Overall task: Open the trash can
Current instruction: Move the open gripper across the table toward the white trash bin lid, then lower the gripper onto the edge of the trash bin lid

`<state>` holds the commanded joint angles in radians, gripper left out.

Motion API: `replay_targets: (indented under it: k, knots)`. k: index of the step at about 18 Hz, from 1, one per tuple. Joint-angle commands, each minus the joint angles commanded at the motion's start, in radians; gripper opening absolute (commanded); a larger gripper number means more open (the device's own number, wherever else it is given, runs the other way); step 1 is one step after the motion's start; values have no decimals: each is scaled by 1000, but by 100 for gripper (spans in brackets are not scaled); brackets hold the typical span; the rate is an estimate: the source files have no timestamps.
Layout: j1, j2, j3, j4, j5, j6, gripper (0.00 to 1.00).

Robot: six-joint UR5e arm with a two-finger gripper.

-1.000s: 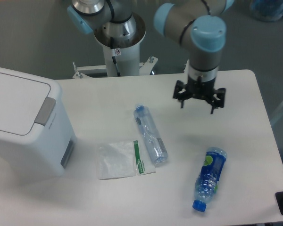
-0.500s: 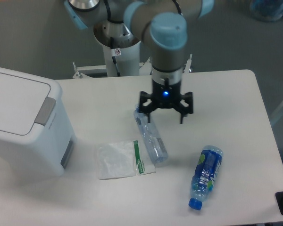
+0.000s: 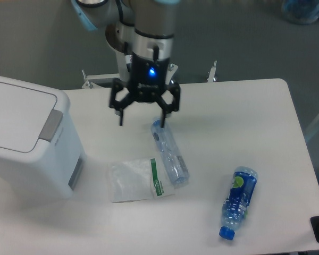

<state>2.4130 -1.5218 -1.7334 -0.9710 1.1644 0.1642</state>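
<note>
white trash can (image 3: 26,143) with grey tab, black gripper (image 3: 143,120), blue bottle (image 3: 236,202)

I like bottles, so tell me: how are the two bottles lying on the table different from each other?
The clear bottle looks empty and see-through, while the blue bottle is blue with a green and yellow spot on its label. The clear bottle lies near the middle of the table, right beside the plastic bag; the blue bottle lies alone nearer the front right corner. The blue bottle has a blue cap pointing toward the front edge. Both lie on their sides.
</note>
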Motion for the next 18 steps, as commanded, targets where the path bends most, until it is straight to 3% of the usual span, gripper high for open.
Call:
replay_targets:
  k: [4,9,13,18]
  knots:
    - [-41,-14,34,3,-31,12,100]
    - [-118,-92,100,3,-31,17,100]
    - [-170,-132,117,-15,-31,17,100]
    - [-184,-117,153,-124,-26,17,100]
